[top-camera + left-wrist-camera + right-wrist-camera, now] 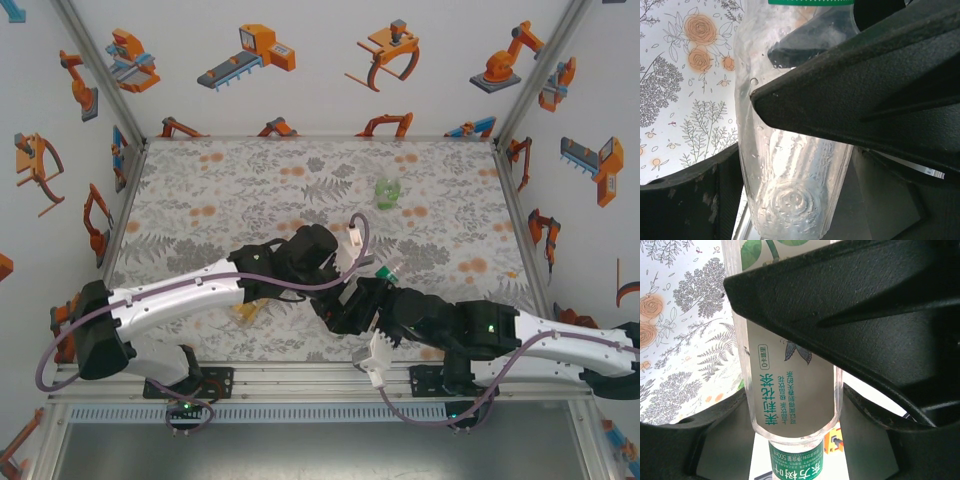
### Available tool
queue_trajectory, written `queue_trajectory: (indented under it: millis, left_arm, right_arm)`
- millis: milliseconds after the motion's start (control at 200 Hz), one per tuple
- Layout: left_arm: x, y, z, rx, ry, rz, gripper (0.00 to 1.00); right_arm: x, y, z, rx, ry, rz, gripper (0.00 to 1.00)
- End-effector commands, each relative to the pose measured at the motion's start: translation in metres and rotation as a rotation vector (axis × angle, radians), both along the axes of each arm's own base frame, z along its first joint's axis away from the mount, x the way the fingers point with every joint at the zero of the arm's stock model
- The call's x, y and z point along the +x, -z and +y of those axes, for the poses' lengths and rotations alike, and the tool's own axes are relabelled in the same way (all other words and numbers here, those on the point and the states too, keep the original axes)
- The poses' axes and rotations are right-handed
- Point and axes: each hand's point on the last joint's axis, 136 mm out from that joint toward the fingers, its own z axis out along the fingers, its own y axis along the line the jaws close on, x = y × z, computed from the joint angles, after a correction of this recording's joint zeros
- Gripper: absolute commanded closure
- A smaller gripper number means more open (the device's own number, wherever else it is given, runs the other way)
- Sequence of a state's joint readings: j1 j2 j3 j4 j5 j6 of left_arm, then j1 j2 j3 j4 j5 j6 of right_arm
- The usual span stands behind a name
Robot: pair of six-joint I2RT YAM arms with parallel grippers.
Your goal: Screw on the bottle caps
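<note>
A clear bottle (381, 272) with a white label (790, 365) and a green neck band (795, 467) is held off the table between both arms near the front middle. My right gripper (372, 300) (790, 385) is shut on its labelled body. My left gripper (340, 292) (790, 155) is closing on the lower body, with the ribbed base (790, 202) toward that camera. The squat green bottle (388, 190) stands alone at the back. An orange-yellow bottle (245, 312) lies partly under the left arm. The bottle caps are hidden.
The flower-patterned table top (200, 210) is walled on three sides by white panels with orange robot prints (250, 50). A metal rail (300, 385) runs along the near edge. Both forearms cross the front middle close together.
</note>
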State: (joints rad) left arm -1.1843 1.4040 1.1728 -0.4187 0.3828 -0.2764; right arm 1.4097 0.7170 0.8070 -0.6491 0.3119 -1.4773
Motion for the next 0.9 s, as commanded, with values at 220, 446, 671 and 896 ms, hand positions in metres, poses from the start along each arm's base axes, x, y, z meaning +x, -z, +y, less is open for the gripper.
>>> queue_trajectory:
  millis: [220, 446, 671, 896]
  left_arm:
    - [-0.002, -0.013, -0.010, -0.045, 0.026, -0.027, 0.42]
    - [0.007, -0.019, 0.005, -0.065, -0.028, -0.093, 0.48]
    - [0.028, -0.023, 0.037, -0.085, -0.143, -0.128, 0.55]
    - [0.041, -0.025, 0.064, -0.078, -0.223, -0.148, 0.58]
  right_arm:
    - [-0.002, -0.025, 0.009, 0.106, 0.006, 0.019, 0.95]
    - [0.003, -0.030, 0.007, 0.158, 0.037, -0.004, 0.61]
    - [0.008, -0.043, 0.003, 0.218, 0.095, 0.021, 0.48]
    - [0.009, -0.050, 0.003, 0.258, 0.113, 0.032, 0.32]
